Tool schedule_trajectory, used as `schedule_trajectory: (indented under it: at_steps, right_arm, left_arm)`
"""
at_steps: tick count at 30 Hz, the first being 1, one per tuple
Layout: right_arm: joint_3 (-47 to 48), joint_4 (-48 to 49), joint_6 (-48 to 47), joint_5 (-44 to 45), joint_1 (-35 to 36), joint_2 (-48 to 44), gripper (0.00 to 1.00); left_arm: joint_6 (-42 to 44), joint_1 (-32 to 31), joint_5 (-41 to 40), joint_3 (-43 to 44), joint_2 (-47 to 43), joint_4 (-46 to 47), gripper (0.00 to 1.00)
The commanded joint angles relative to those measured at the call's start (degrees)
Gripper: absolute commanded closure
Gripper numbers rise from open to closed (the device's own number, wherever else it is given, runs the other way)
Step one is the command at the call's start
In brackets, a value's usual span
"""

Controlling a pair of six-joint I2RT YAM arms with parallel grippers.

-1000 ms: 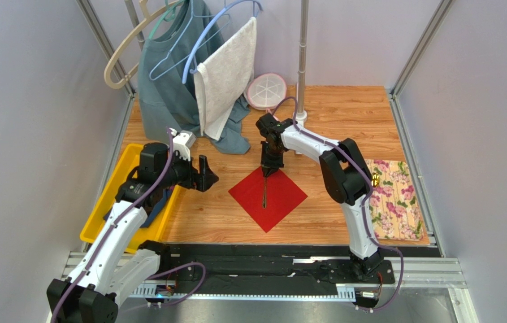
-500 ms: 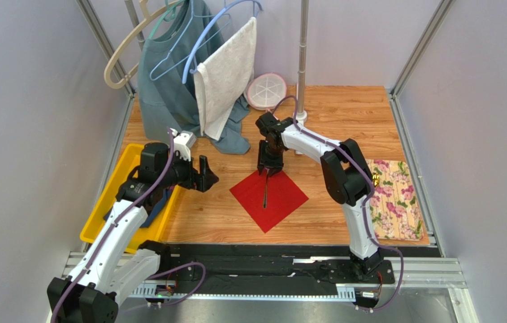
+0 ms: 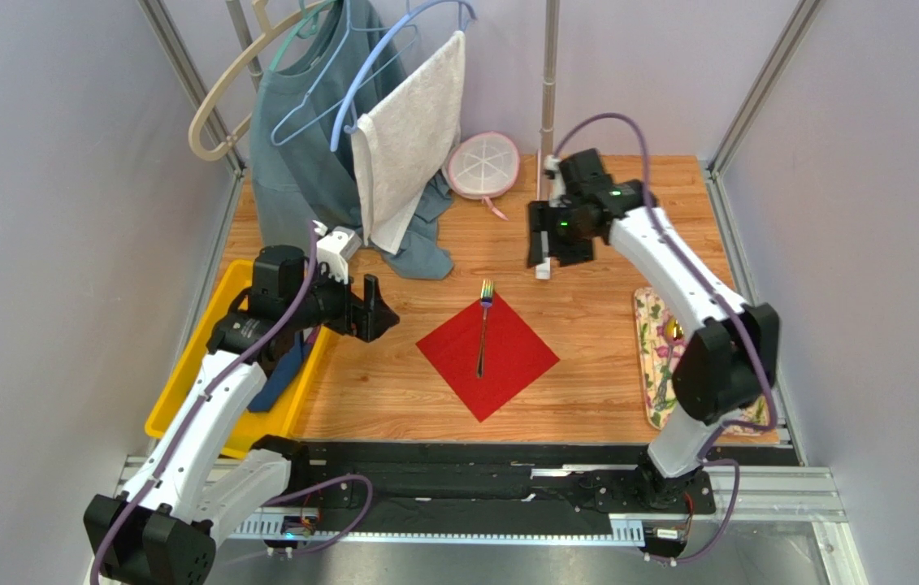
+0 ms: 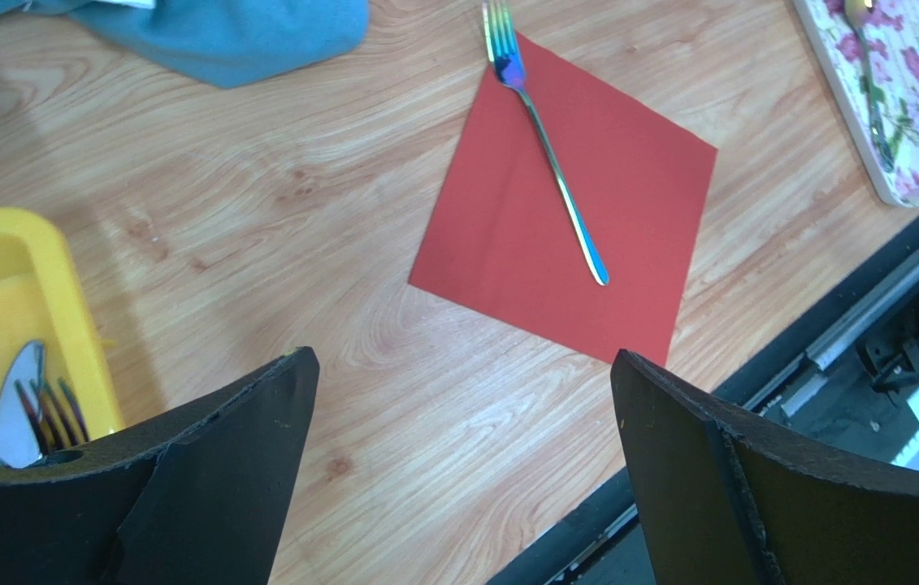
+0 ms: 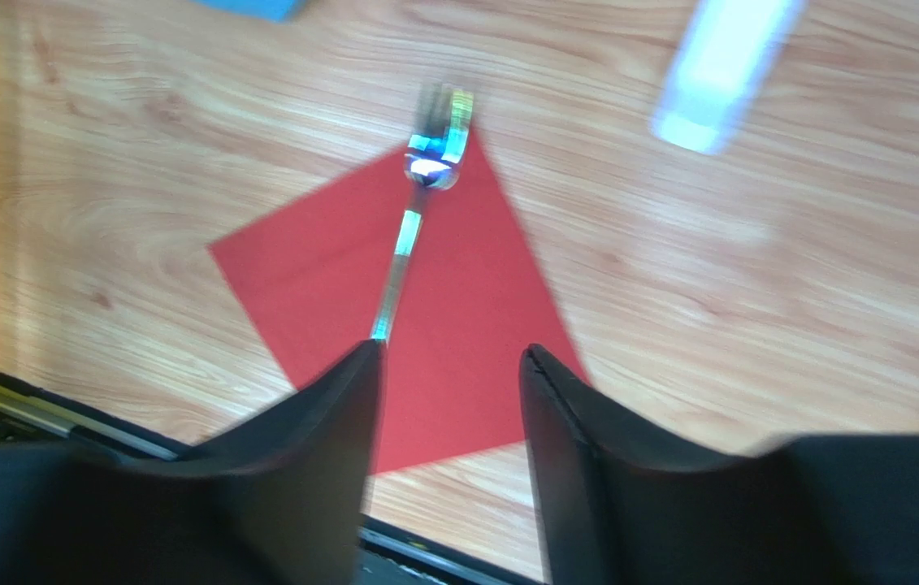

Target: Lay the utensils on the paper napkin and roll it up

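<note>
I have 1 fork (image 3: 484,329) down on the red napkin (image 3: 507,366). It lies along the diagonal, with the tines poking just past the far corner onto the wooden table (image 3: 623,207) and the handle ending near the middle of the sheet. The left wrist view shows it flat and fairly straight, with a rainbow sheen rather than plain gold.

My right gripper (image 3: 542,250) hangs over bare wood beyond the napkin and off to its right. Its own camera shows the fingers parted with nothing between them. My left gripper (image 3: 376,311) hovers to the left of the napkin, next to the yellow tray (image 3: 202,354), spread wide and empty too.

I judge that we're partway through the loading step: 1 piece is placed and more are waiting. A gold utensil (image 4: 869,85) lies on the floral mat (image 4: 916,122) on the right, and there's more cutlery (image 4: 25,421) in the tray corner under the left wrist.

Next I want the right arm swung back to the mat for a pinch across that slim handle. It should then lay the piece beside the fork, parallel and touching or nearly so, and well inside the paper. Rolling has to wait until then, and thin paper will slide, so 1 gripper should pin a corner.
</note>
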Motion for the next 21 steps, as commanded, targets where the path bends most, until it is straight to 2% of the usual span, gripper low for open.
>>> schedule_trajectory:
  at_steps: [1, 3, 5, 6, 9, 14, 16, 21]
  right_arm:
    - [-8.94, -4.59, -12.74, -2.46, -13.78, -8.58, 0.31]
    - [-11.32, -4.33, -16.42, -2.55, -20.62, -11.91, 0.22]
    - [-14.22, -4.41, -19.23, -3.16, -25.03, -13.25, 0.16]
    - [-14.92, -4.76, -22.13, -3.08, -29.41, -13.86, 0.15]
    - [-18.18, -4.68, -25.75, -2.64, -35.76, -13.96, 0.14]
    - [-23.35, -3.01, -30.07, -5.88, -44.20, -11.58, 0.19]
    - [-25.03, -1.26, -30.59, -7.46, -45.35, -11.49, 0.24]
    - [-28.11, 0.16, -33.05, -8.61, -46.50, -11.23, 0.28]
  left_arm:
    - [1.77, 0.24, 6.30, 2.77, 1.95, -0.13, 0.01]
    - [0.89, 0.24, 6.65, 2.77, 2.31, 0.75, 0.01]
    - [0.54, 0.24, 7.00, 1.81, 2.05, 2.15, 0.01]
    - [0.45, 0.24, 7.00, 1.28, 1.70, 2.68, 0.01]
    - [0.71, 0.24, 7.88, -0.04, 0.99, 4.09, 0.01]
    - [2.91, 0.24, 7.27, 0.65, 2.04, 3.04, 0.01]
    - [3.96, 0.24, 6.40, 1.27, 3.09, 2.51, 0.01]
    - [4.58, 0.24, 5.16, 2.77, 4.77, 1.81, 0.01]
